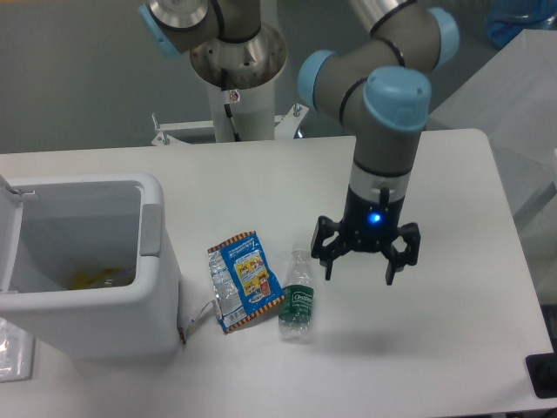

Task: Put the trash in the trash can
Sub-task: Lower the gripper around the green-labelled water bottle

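**Handling Notes: Bottle and Wrapper Pickup**

While both trash items lie loose on the bench (pixel 435 348), neither has yet been gripped. The end effector (pixel 359 269) hangs above the bench surface with its fingers spread wide and nothing between them, just to the right of the bottle (pixel 298 297).

The bottle is small, clear, and lies on its side with the cap toward the far edge and a green label around its mid-body. It appears empty or nearly so, and is therefore judged light. Thin plastic of this kind is likely to flex under squeeze and to roll if nudged sideways. The recommended hold is across the labelled mid-section, with the fingers closing square to the long axis; the label band probably offers more friction than the bare clear plastic.

The wrapper (pixel 244 279) lies flat just left of the bottle, its right corner touching it. Its blue film with silver edges is crumpled, very light, and soft; it will likely deform rather than resist. A pinch on a raised crease or edge is advised.

The trash can (pixel 161 261) stands at the left with its lid open, close beside the wrapper.
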Robot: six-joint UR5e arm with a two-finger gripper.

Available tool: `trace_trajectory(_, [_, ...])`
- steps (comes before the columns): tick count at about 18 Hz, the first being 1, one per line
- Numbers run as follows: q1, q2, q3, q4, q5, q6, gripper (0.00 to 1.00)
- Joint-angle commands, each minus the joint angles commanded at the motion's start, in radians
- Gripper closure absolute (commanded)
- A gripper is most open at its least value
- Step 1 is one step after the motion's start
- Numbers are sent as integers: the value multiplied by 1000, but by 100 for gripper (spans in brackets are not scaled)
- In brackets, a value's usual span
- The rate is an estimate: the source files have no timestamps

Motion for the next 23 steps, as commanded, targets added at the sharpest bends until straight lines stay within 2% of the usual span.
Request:
trace_trajectory(4, [-32,-60,5,5,-3,-8,0])
trace_trajectory(7, [-51,-89,24,2,3,-63,0])
trace_trajectory(11, [-71,-117,20,2,28,-87,0])
trace_trajectory(13, [-83,-121,9,2,35,-92,0])
trace_trajectory(17, [-89,-101,-72,8,100,-91,0])
trace_trajectory(21, [-91,-95,-80,6,110,-95,0])
trace_trajectory(23, [-98,-104,-63,8,112,-104,0])
